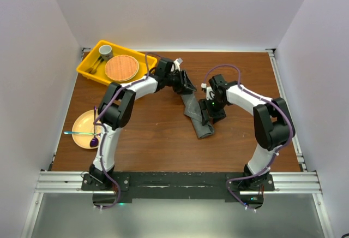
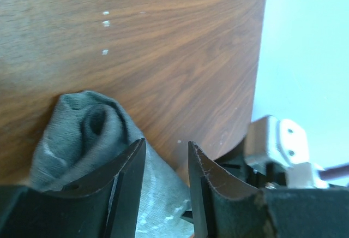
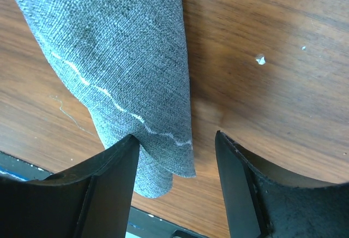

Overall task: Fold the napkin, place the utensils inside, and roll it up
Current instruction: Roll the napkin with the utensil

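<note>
Napkin (image 1: 199, 122): grey-green woven cloth, pale stitched line (image 3: 109, 99) near the hem. It is lying mid-table (image 1: 152, 134), bunched into a long crumpled strip running between my two grippers, not yet folded flat.

Handling, as I am judging it: light, limp, no stiffness of its own. It is likely to be sagging and dragging wherever unsupported. The coarse weave is probably offering fair grip against the fingers. Nothing breakable.

Left gripper (image 2: 166, 146): it is standing at the strip's far end, jaws about half parted. Bare wood is showing between the tips, with cloth bulging beside the left finger and running in under the jaws. No firm pinch is showing.

Right gripper (image 3: 177, 137): jaws are standing wide over the near end. A hemmed corner is lying between them, touching one finger and clear of the other. Nothing is clamped.

Where to take hold: I am favouring the hemmed corners, one per gripper, since the doubled edge is thicker and easier to pinch.

Utensils (image 1: 76, 133): they are resting on the pale plate (image 1: 82, 120), well apart at the left.
</note>
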`<state>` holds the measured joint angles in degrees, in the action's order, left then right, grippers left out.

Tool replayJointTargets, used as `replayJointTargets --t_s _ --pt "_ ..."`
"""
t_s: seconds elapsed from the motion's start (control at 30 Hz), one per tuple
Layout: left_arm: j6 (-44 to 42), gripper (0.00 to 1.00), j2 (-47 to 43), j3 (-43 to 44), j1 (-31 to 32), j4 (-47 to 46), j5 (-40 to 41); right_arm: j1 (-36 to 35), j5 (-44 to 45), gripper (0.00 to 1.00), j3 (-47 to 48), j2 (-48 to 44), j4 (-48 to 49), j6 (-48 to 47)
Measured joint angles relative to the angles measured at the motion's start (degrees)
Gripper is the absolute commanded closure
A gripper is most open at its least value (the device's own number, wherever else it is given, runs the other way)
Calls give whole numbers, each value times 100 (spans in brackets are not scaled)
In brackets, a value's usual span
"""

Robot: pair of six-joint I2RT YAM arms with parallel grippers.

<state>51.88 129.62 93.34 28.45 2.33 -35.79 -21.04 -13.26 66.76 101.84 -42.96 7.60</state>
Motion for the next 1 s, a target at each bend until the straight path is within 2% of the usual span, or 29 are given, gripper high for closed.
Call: replayJointTargets --t_s 0.23,0.37,0.6,0.83,1.0 --pt "109 59 -581 -37 17 -162 -31 0 -44 39 350 -269 -219 96" --pt "284 62 -719 -173 61 -516 -142 -2 -289 48 614 -367 -68 343" --pt "402 66 -592 -476 177 -592 -212 -44 -691 56 334 -389 363 800" --pt "61 67 -544 -608 184 -275 -153 -61 -870 58 -354 -575 455 826" --pt "-487 66 -542 -538 184 367 -2 -61 -903 56 -426 -667 452 826"
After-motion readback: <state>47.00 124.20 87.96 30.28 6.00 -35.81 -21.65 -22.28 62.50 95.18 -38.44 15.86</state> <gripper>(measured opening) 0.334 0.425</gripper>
